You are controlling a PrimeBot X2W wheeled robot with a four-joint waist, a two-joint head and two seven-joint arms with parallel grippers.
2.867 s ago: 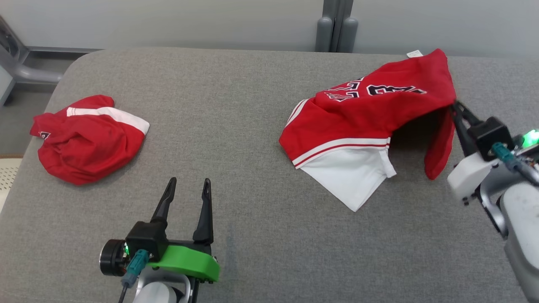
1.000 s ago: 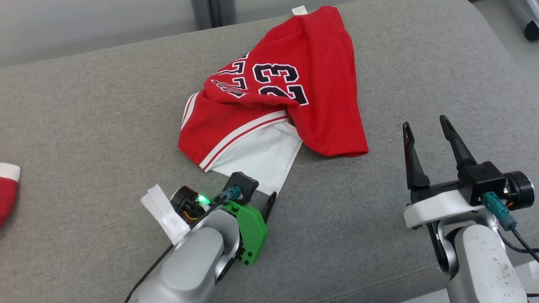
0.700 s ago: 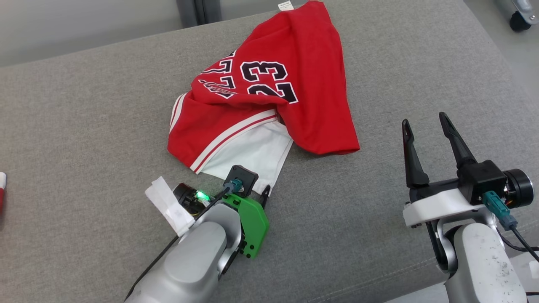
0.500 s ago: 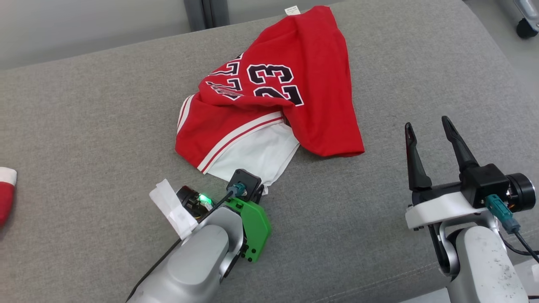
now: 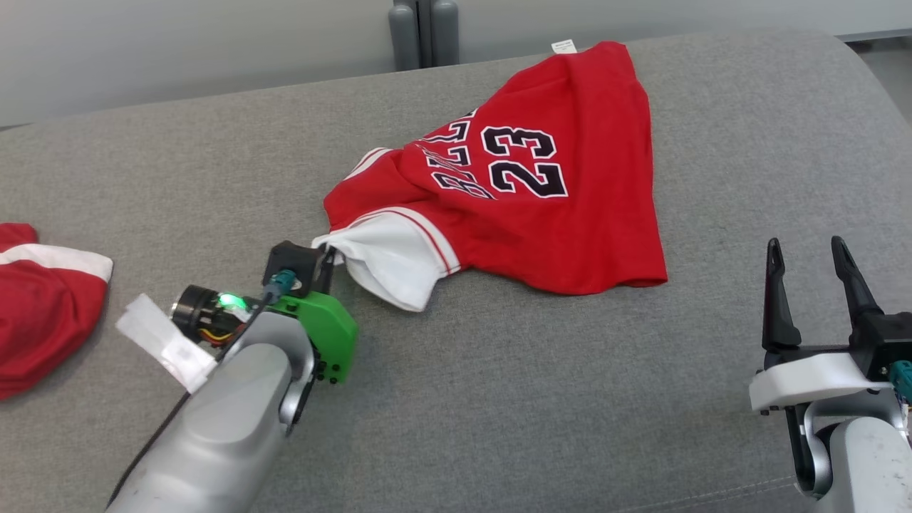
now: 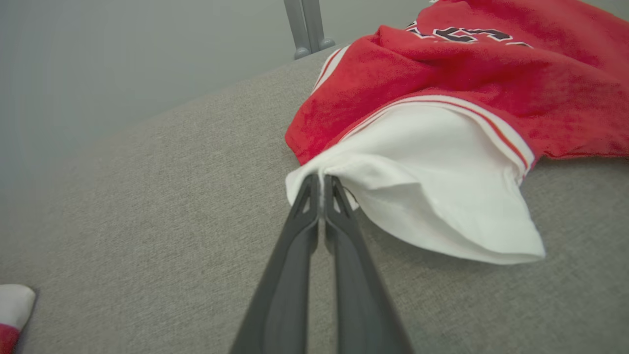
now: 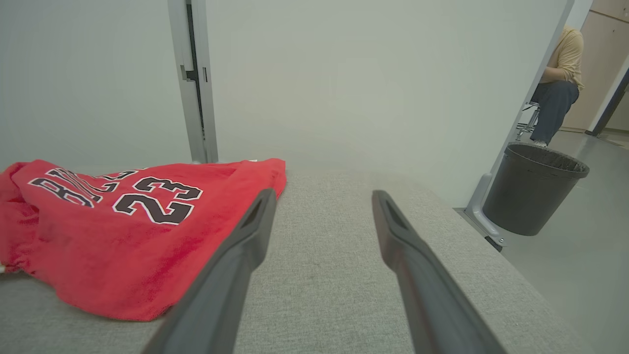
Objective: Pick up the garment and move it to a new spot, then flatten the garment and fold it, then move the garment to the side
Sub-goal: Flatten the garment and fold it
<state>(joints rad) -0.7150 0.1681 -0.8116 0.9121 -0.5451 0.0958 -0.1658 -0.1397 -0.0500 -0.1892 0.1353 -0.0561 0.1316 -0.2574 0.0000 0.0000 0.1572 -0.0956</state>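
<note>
A red garment (image 5: 541,178) with a white sleeve and the number 23 lies rumpled across the middle of the grey padded table (image 5: 499,399). My left gripper (image 5: 329,255) is shut on the white sleeve's edge (image 6: 339,169), and the cloth is drawn toward it and lifted a little. In the left wrist view the two fingers (image 6: 300,246) stand pressed together with white cloth pinched at their tips. My right gripper (image 5: 804,249) stands open at the lower right, apart from the garment (image 7: 123,231), with nothing between its fingers (image 7: 236,260).
A second red and white garment (image 5: 35,299) lies at the table's left edge. A grey post (image 5: 420,32) stands behind the table against the wall. Off the table's right end are a black bin (image 7: 535,194) and a seated person (image 7: 560,83).
My left gripper has shut on the white sleeve and pulled it leftward, dragging the garment with it. The head camera has shifted. The right gripper has opened.
</note>
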